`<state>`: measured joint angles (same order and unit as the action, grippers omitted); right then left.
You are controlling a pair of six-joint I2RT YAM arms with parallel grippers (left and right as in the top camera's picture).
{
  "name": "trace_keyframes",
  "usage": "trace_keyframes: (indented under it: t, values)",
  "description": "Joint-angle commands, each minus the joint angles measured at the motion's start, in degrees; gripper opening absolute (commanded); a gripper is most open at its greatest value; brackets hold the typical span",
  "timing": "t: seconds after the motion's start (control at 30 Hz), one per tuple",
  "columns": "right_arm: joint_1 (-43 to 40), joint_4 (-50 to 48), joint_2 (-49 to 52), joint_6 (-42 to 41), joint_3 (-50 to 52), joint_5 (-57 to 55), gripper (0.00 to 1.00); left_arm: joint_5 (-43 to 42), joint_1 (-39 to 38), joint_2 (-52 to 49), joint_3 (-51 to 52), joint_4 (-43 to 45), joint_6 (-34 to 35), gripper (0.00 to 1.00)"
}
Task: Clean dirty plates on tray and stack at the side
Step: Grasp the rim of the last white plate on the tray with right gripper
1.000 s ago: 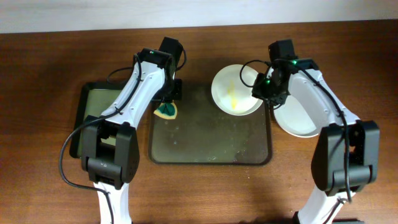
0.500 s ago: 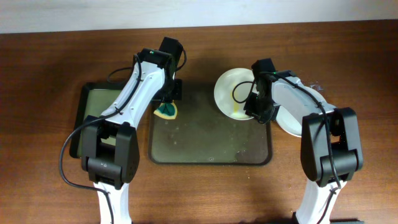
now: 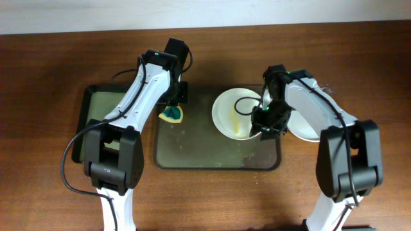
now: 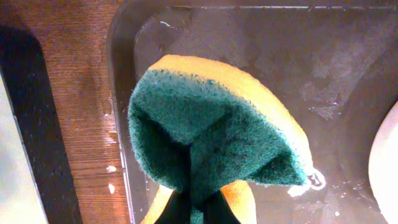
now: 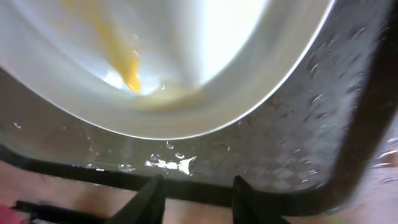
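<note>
A white plate (image 3: 231, 110) with a yellow smear lies in the right half of the dark olive tray (image 3: 192, 144). My right gripper (image 3: 266, 123) hangs at the plate's near right edge, open and empty. In the right wrist view its fingertips (image 5: 152, 198) are over the tray's rim (image 5: 74, 168), with the plate (image 5: 205, 68) just beyond them. My left gripper (image 3: 172, 108) is shut on a green and yellow sponge (image 3: 171, 116) over the tray's left end. The left wrist view shows the sponge (image 4: 211, 130) folded and pinched. More white plate (image 3: 309, 125) lies on the table to the right, partly under my right arm.
A smaller green tray (image 3: 96, 112) with a black rim lies left of the big tray, partly under my left arm. Water drops and smears spot the big tray's floor (image 5: 323, 137). Bare wooden table (image 3: 212, 192) surrounds the trays.
The smeared plate has moved from the tray's far right corner toward the near left, further into the tray. My right gripper moved nearer with it. The left arm and sponge have not moved.
</note>
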<state>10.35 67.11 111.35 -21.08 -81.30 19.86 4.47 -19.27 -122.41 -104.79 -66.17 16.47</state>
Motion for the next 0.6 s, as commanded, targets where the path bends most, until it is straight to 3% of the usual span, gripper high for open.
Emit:
trace_keyframes:
  t: [0.0, 0.07, 0.37, 0.53, 0.57]
  values:
    - [0.5, -4.2, -1.9, 1.6, -1.9, -13.5, 0.41, 0.0, -0.1, -0.4, -1.0, 0.6, -0.9, 0.00]
    - [0.5, -8.0, -1.3, 1.6, -1.8, -20.0, 0.43, 0.0, 0.0, -0.4, -1.0, 0.6, -0.9, 0.00]
    - [0.5, -18.9, 6.7, 7.2, -1.6, -20.6, 0.43, 0.0, -0.1, -0.4, -1.0, 0.7, -0.9, 0.00]
    - [0.5, -19.1, 8.6, 7.2, -1.6, -16.1, 0.23, 0.0, 0.0, -0.4, -1.0, 0.8, -1.0, 0.00]
    - [0.5, -18.9, 8.6, 7.1, -1.5, -12.7, 0.08, 0.0, 0.0, -0.4, -1.0, 0.8, -1.2, 0.00]
